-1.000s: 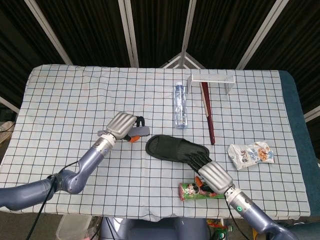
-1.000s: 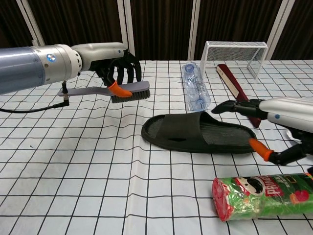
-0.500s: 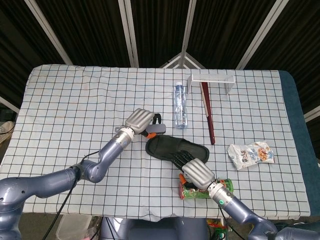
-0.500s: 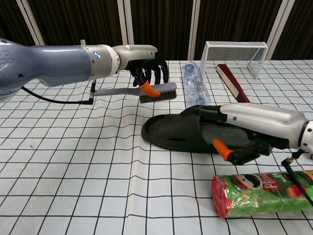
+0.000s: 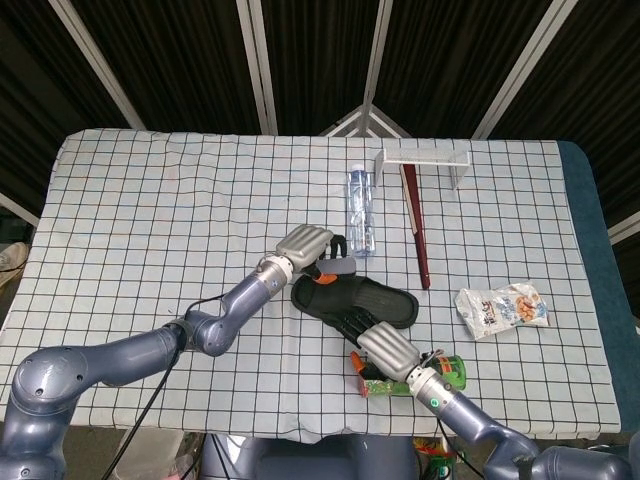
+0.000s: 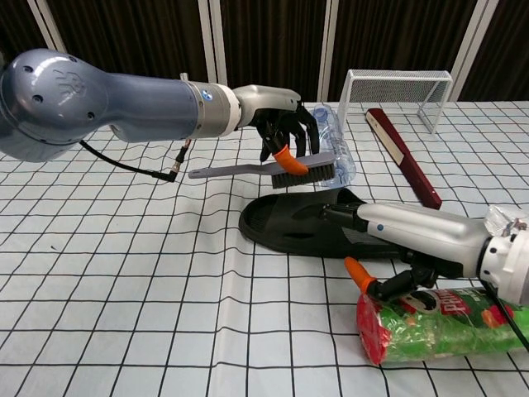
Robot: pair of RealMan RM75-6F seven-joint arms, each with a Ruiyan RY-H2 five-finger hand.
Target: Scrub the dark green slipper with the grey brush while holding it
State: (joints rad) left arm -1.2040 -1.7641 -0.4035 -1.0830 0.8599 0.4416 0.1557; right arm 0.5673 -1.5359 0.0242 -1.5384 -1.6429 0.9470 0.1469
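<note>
The dark green slipper (image 5: 372, 297) (image 6: 289, 225) lies flat at the middle of the table, toe to the left. My left hand (image 5: 305, 243) (image 6: 285, 131) grips the grey brush (image 5: 340, 267) (image 6: 285, 169) and holds it bristles down, just above the slipper's toe end. My right hand (image 5: 385, 349) (image 6: 413, 236) lies stretched over the slipper's near edge, fingertips at its strap. Its orange-tipped thumb (image 6: 358, 272) hangs off the near edge, beside the can and away from the slipper.
A green crisp can (image 5: 420, 379) (image 6: 438, 324) lies right in front of the right hand. Behind the slipper are a plastic bottle (image 5: 360, 210) (image 6: 332, 153), a dark red flat stick (image 5: 416, 232) (image 6: 403, 155) and a white wire rack (image 5: 425, 160) (image 6: 401, 91). A snack bag (image 5: 502, 307) lies right.
My left hand has carried the brush rightwards, from left of the slipper to above its toe. My right hand has slid left from beyond the heel onto the slipper.
</note>
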